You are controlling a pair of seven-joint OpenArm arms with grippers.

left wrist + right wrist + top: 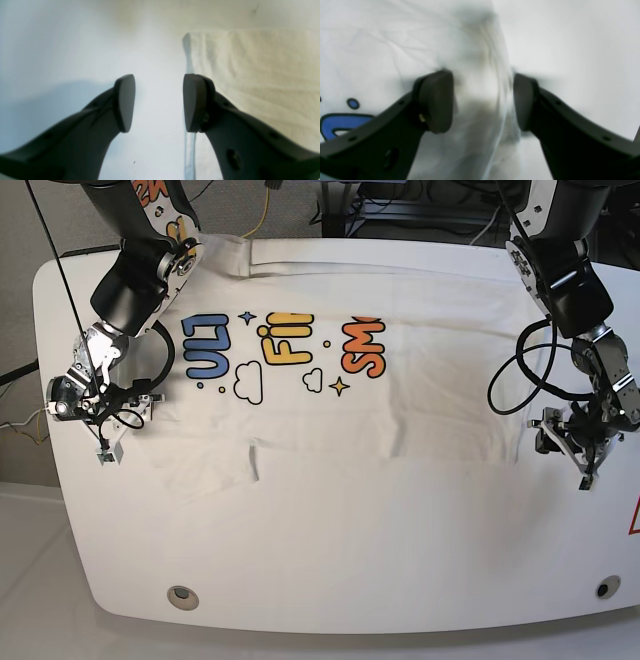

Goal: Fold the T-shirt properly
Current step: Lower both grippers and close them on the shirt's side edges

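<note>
The white T-shirt lies spread on the white table, its coloured print facing up and its far side folded over. My right gripper is down at the shirt's left sleeve edge. In the right wrist view it stands open, its fingers on either side of a raised ridge of T-shirt cloth. My left gripper sits just off the shirt's right edge. In the left wrist view it is open over bare table, one finger above the T-shirt hem.
The table's rounded front edge has two small holes. Cables and equipment lie behind the back edge. A red-marked label shows at the right rim. Bare tabletop stretches in front of the shirt.
</note>
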